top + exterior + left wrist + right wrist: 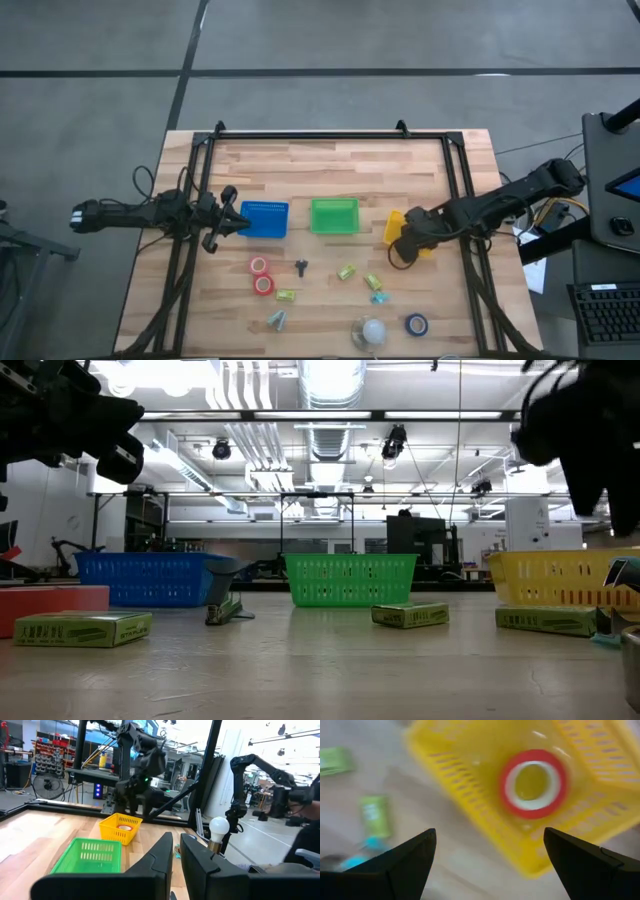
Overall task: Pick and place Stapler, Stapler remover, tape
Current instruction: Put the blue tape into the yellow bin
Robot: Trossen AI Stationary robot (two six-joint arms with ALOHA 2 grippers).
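Wide-open and empty, our right claw [487,865] hangs over one red tape roll [534,783] in the yellow basket [470,750], while two red rolls [261,276], the blue roll [416,324] and the stapler remover [301,266] wait on the bench [320,165], left claw [174,865] nearly shut on nothing.

Pale wood-plank table [330,160] with matt grain, slotted glossy plastic yellow basket [600,815], glossy red tape roll [533,783] inside it

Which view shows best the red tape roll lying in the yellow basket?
The right wrist view: the red tape roll lies flat in the yellow basket, beyond the open right gripper. The left wrist view shows it small inside the basket. In the high view the right arm covers it; in the low view the basket wall hides it.
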